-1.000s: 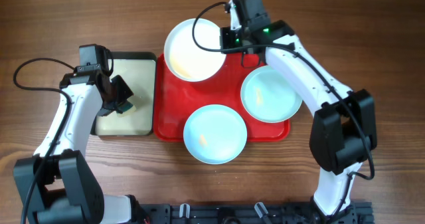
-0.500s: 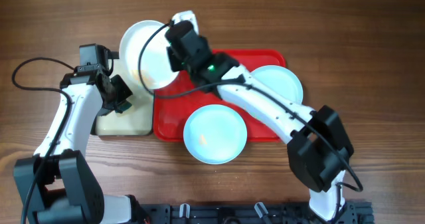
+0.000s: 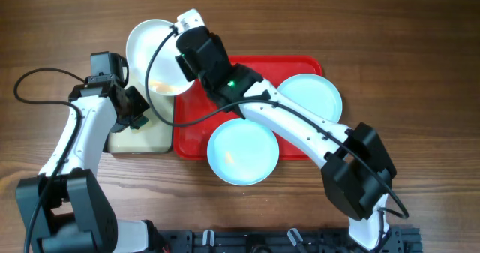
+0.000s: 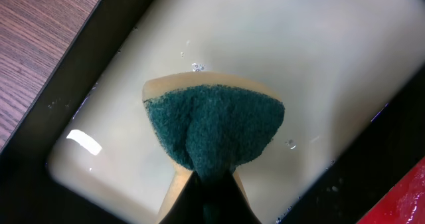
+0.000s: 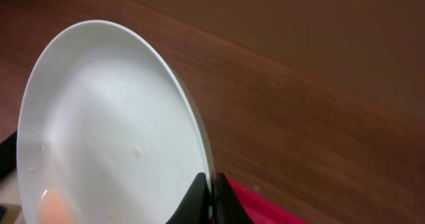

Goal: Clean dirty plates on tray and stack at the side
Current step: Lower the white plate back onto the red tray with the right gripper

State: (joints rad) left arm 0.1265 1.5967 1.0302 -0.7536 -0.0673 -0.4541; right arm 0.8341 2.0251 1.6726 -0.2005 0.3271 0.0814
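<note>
My right gripper (image 3: 182,55) is shut on the rim of the white plate (image 3: 154,54) and holds it tilted above the table, left of the red tray (image 3: 196,121); the plate has an orange smear and crumbs in the right wrist view (image 5: 99,131), gripped at its rim (image 5: 211,201). Two pale aqua plates lie on the tray: one at the front (image 3: 242,151), one at the right (image 3: 313,95). My left gripper (image 3: 137,116) is shut on a green and yellow sponge (image 4: 212,127) over the cream tray (image 4: 299,64).
The small black-rimmed cream tray (image 3: 131,139) sits against the red tray's left side, under my left gripper. Black cables run over the table by both arms. Bare wooden table lies at the back and far right.
My right gripper has lifted the white plate off the tray's back left corner and carried it leftwards, tilted, towards the cream tray. The left arm has barely moved.
</note>
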